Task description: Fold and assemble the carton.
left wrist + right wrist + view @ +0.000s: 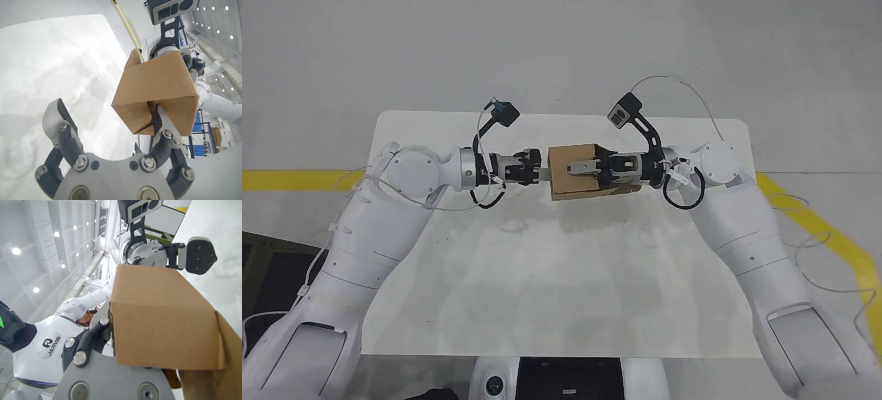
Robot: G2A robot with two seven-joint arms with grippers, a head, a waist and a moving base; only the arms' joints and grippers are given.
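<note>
Top: carton [577,176] at the far middle of the table [442,290], between both arms; right gripper [590,165] clamped over its upper wall | Left wrist: left gripper [108,107] spread wide; one finger [157,117] inside the open end | Right wrist: carton against the palm | Step: we judge end flaps part-folded; next needs them pressed inward.

White table [542,280], yellow floor tape [282,180]

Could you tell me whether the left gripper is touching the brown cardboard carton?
Touching. In the left wrist view one finger of the left gripper presses a flap inside the brown cardboard carton.
</note>
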